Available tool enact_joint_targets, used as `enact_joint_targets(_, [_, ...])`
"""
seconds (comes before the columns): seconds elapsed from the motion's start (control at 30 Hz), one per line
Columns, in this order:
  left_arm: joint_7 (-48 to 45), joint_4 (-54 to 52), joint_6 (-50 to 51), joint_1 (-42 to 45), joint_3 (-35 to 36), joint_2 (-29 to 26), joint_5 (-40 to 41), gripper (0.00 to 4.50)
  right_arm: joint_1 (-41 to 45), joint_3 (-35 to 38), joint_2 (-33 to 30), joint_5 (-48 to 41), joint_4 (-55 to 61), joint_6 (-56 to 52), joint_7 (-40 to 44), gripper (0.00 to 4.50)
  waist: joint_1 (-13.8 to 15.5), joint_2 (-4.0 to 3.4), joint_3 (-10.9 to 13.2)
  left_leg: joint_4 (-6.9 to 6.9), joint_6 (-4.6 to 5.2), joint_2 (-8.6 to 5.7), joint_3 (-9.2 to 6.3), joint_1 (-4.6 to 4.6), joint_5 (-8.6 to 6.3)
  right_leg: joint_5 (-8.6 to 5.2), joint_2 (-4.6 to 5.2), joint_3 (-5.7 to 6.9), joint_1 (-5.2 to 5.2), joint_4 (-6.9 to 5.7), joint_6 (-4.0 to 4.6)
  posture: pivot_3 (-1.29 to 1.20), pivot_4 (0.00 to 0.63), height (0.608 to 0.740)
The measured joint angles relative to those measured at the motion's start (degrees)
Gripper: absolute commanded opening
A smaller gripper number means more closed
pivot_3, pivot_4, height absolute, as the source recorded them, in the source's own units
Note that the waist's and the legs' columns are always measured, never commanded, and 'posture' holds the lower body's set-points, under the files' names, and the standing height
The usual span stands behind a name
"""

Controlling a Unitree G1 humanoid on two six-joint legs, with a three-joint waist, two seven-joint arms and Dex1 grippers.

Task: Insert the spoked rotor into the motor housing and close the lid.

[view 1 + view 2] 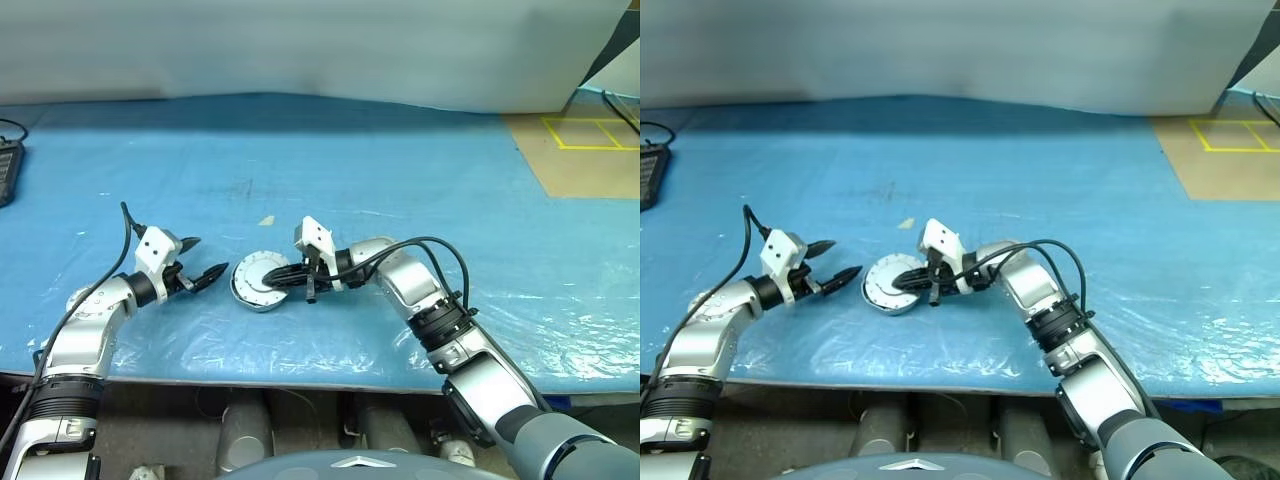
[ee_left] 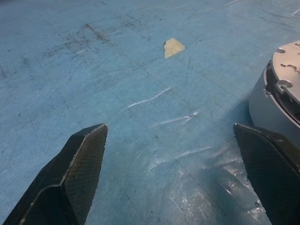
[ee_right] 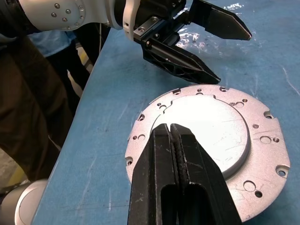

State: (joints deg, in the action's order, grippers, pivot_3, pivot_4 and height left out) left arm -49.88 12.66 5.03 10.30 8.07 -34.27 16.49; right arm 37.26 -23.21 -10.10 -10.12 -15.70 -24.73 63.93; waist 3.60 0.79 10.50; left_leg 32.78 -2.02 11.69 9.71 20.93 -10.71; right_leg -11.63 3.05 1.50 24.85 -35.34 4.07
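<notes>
The lid, plain grey face up and dotted with small holes, lies tilted on top of the motor housing near the front of the blue table. My right gripper is shut and reaches in from the right, its tips resting over the middle of the lid. My left gripper stands open just left of the housing, empty and not touching it. In the left wrist view the housing wall sits beside one finger. The spoked rotor is hidden.
A small yellow scrap lies on the blue sheet behind the housing. A black device sits at the far left edge. A brown board with yellow tape lines lies at the back right. The table's front edge is close.
</notes>
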Motion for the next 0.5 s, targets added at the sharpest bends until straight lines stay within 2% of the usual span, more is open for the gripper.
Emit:
enact_joint_targets(0.33, [-0.1,-0.7,0.1,-0.1,-0.7,0.9,0.0,4.50,-1.4,3.4,2.9,-0.8,-1.6,7.3,-3.0,0.01,0.1,0.00,0.0,-0.01,0.00,-0.02,0.00,0.03,0.00,0.00,0.02,0.00,0.00,0.02,0.00,0.00,0.150,0.740])
enact_joint_targets(0.43, [0.1,-1.4,0.6,-0.3,-1.5,2.0,0.0,4.50,-0.2,4.7,3.2,-0.8,-1.7,10.1,-3.5,0.56,0.1,0.00,0.0,-0.01,0.00,0.01,0.00,0.06,0.00,0.00,0.00,0.00,0.04,0.02,0.00,0.00,0.150,0.740])
enact_joint_targets(0.5, [0.1,-1.8,0.7,-0.3,-1.5,2.0,0.0,4.50,0.3,5.0,3.3,-0.8,-1.6,11.0,-3.5,1.18,0.1,0.00,0.0,-0.03,0.00,0.00,0.00,0.06,0.00,0.00,0.00,0.01,0.05,0.02,0.00,0.00,0.150,0.740])
